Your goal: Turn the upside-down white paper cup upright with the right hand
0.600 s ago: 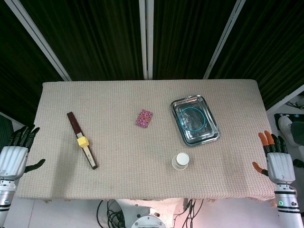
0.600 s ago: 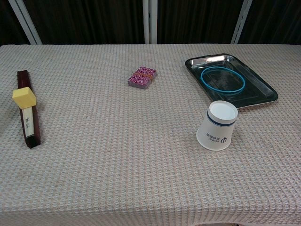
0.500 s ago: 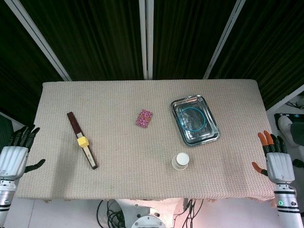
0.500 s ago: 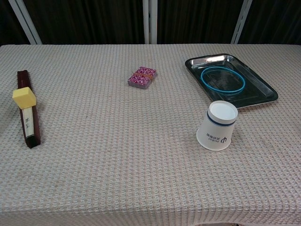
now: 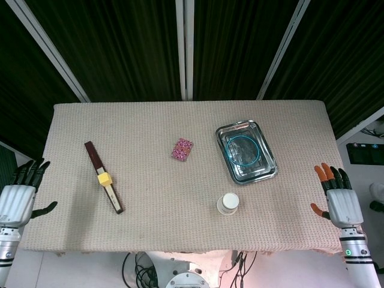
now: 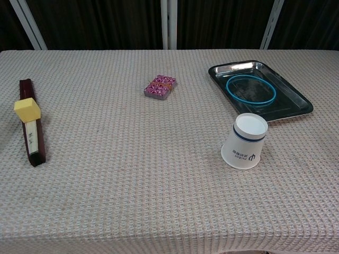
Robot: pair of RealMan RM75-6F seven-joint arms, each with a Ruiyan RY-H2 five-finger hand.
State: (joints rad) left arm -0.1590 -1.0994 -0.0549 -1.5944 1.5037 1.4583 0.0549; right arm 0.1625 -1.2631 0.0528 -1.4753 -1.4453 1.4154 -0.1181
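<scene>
The white paper cup (image 5: 228,203) (image 6: 244,141) stands upside down on the woven table cloth, near the front edge and just in front of the metal tray. My right hand (image 5: 335,197) hovers at the table's right edge, well to the right of the cup, fingers spread and holding nothing. Off the left edge of the table, my left hand (image 5: 19,196) is open too. Neither hand appears in the chest view.
A metal tray (image 5: 266,170) (image 6: 296,105) holding a blue ring (image 5: 243,148) lies behind the cup. A pink patterned packet (image 5: 183,149) sits mid-table. A dark wooden strip (image 5: 90,151) with a yellow block (image 5: 104,179) on it lies at the left.
My right hand has shifted left, closer to the table's right edge. The cup and left hand have not moved.
</scene>
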